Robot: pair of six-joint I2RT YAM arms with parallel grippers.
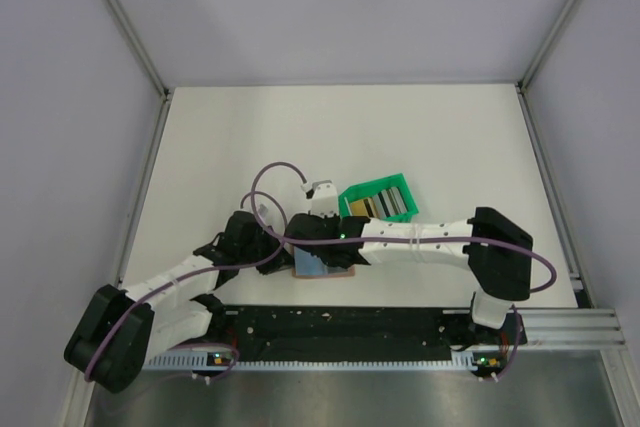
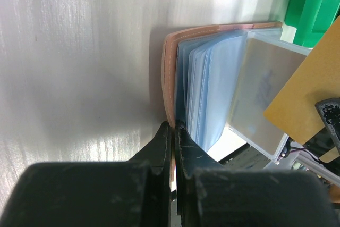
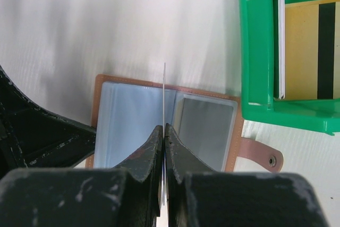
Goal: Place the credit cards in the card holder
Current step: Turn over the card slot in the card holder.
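my right claw [image 3: 163, 128] is pinched fully together on a thin yellow-gold plastic credit card [image 2: 313, 89], held edge-on over the open tan-brown leather folding card holder [image 3: 135, 112], which lies on the white worktop [image 3: 79, 25] beside a green plastic tray [image 3: 260, 51]. my left claw [image 2: 172, 131] is clamped on the holder's cover edge. i'd tilt the card flatter, aim one corner at a clear sleeve's mouth, then slide slowly.

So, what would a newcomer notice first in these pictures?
The open tan card holder at the centre, where the two grippers meet: the left gripper pinches its cover, and the right gripper holds a yellow-gold card over it. Beside it, a bright green tray holds more cards.
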